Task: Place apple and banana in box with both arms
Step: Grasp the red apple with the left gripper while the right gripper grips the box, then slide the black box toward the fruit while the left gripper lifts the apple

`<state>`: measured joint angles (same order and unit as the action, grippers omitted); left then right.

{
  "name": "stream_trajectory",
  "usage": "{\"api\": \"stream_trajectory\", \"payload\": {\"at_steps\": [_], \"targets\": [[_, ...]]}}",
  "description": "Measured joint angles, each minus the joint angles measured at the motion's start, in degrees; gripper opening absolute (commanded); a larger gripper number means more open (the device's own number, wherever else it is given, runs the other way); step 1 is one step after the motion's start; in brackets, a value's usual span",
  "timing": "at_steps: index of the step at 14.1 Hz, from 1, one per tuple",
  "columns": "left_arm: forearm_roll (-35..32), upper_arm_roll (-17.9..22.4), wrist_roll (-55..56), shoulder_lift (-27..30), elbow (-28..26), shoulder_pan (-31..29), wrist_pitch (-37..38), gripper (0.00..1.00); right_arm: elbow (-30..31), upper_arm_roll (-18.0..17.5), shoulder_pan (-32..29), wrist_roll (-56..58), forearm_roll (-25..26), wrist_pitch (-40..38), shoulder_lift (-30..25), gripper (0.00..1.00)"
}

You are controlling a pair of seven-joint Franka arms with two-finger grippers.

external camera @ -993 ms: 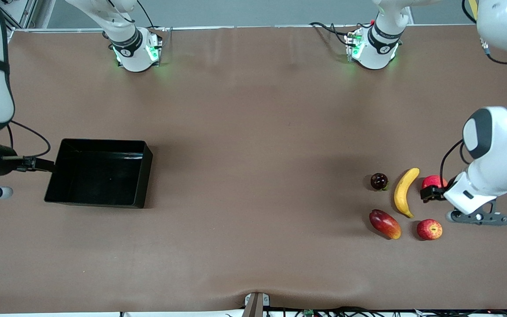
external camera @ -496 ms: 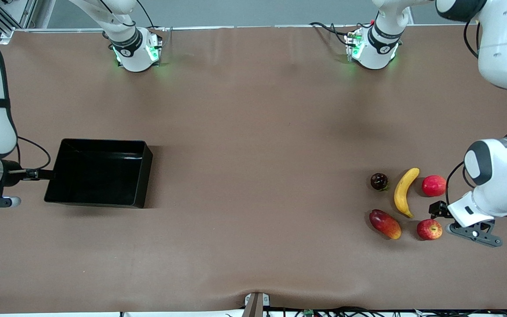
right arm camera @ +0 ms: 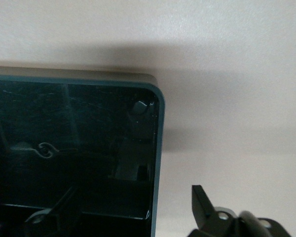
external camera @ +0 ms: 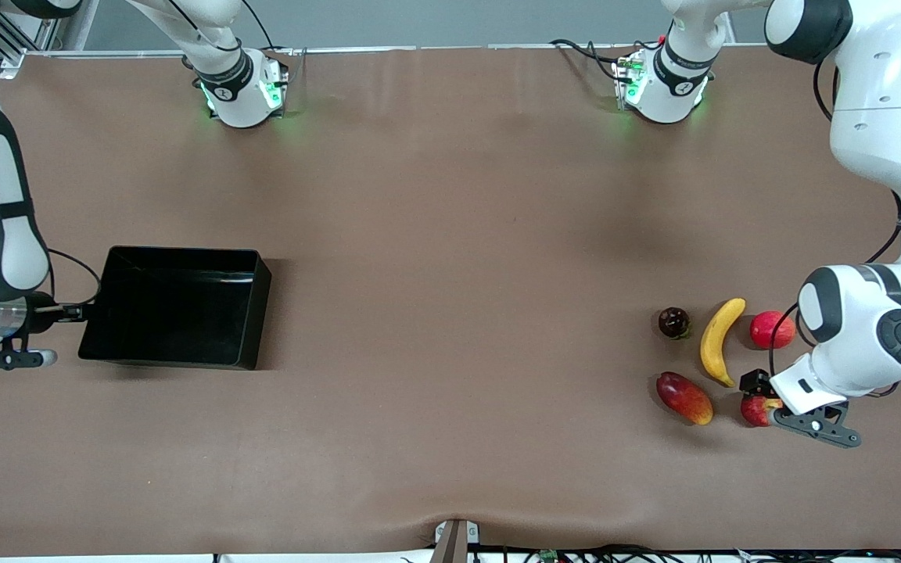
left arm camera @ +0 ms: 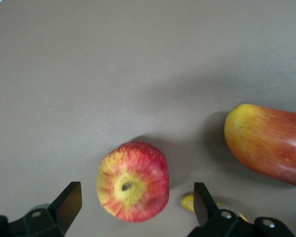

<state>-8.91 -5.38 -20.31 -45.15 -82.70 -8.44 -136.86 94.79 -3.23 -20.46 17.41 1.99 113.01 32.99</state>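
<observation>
The apple (external camera: 754, 410), red with a yellow patch round its stem, lies nearest the front camera at the left arm's end of the table. My left gripper (external camera: 757, 389) is open just above it. In the left wrist view the apple (left arm camera: 133, 181) sits between the two fingers (left arm camera: 69, 205), untouched. The banana (external camera: 716, 340) lies on the table a little farther from the front camera; its tip (left arm camera: 187, 201) shows in the left wrist view. The black box (external camera: 184, 252) stands empty at the right arm's end. My right gripper (external camera: 75, 312) is open and straddles the box's end wall (right arm camera: 158, 143).
A plain red apple (external camera: 771, 330) lies beside the banana toward the left arm's end. A dark round fruit (external camera: 673, 322) lies beside the banana toward the table's middle. A red-and-yellow mango (external camera: 683, 398) lies beside the apple and shows in the left wrist view (left arm camera: 269, 143).
My left gripper has moved from the plain red apple toward the front camera to over the yellow-patched apple. The right arm has shifted its pose; its gripper has come down to the box's end wall.
</observation>
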Motion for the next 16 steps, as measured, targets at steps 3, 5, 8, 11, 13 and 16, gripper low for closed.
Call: {"api": "stream_trajectory", "payload": {"at_steps": [3, 5, 8, 11, 13, 16], "targets": [[0.0, 0.1, -0.5, -1.9, 0.1, -0.4, -1.5, 1.0, 1.5, 0.0, -0.1, 0.0, 1.7, 1.2, 0.7, 0.33], [-0.3, 0.1, -0.9, -2.2, 0.1, -0.4, -2.4, 0.63, 1.9, 0.0, -0.1, 0.0, 1.8, 1.2, 0.7, 0.03], [-2.5, 0.1, -1.0, -2.2, 0.4, -0.4, -2.8, 0.01, 1.9, 0.0, -0.1, 0.0, 1.9, 0.1, 0.7, 0.0], [-3.2, 0.1, -1.0, -2.2, 1.1, -0.3, -2.9, 0.0, 1.7, -0.3, 0.0, 0.2, 2.0, -2.1, 0.6, 0.0], [-3.3, 0.0, -1.0, -1.5, 1.9, -0.2, -3.0, 0.0, 0.8, -0.8, 0.2, 0.2, 2.0, -4.5, 0.6, 0.0], [-3.3, -0.7, -1.0, 1.3, 2.4, -0.1, 0.0, 0.0, -3.2, -1.9, 0.8, 0.0, 0.6, -11.7, 0.4, 0.0]]}}
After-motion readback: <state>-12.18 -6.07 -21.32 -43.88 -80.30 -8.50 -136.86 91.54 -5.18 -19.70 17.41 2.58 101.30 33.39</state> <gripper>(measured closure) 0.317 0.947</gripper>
